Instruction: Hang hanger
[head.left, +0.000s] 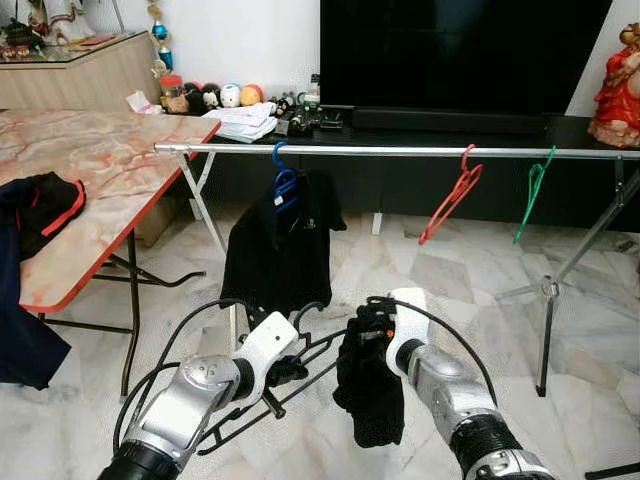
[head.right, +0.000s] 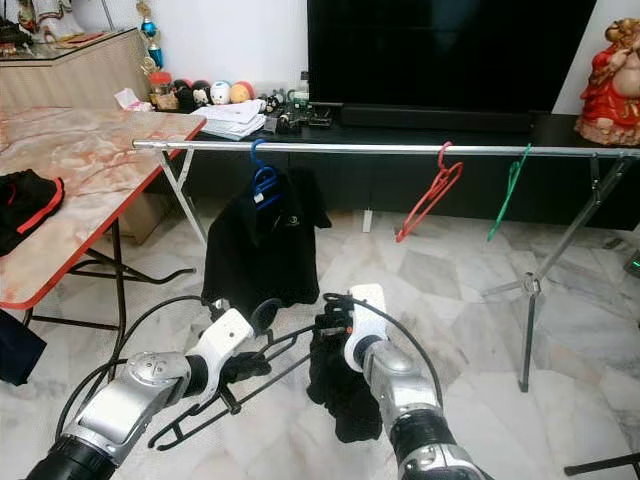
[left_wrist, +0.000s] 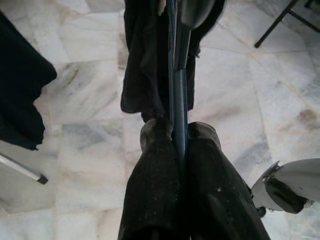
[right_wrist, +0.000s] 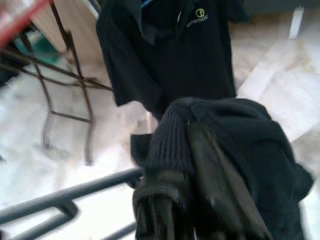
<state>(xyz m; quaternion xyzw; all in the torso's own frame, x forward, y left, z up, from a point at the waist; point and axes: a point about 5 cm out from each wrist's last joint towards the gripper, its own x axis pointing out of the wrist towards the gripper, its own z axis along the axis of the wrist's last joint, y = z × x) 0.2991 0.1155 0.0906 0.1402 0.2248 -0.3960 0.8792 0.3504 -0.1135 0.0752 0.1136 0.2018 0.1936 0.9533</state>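
Marble floor below, left gripper clamps black hanger; right gripper clenches dark garment.

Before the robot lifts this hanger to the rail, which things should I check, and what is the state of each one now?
1. Left pincer clamps the black hanger: ok.
2. Right pincer holds the dark garment: ok.
3. Garment sits properly on the hanger: cannot tell.
4. Free space on the rail between the blue hanger and the red hanger: ok.
5. Hanger hook points toward the rail: cannot tell.
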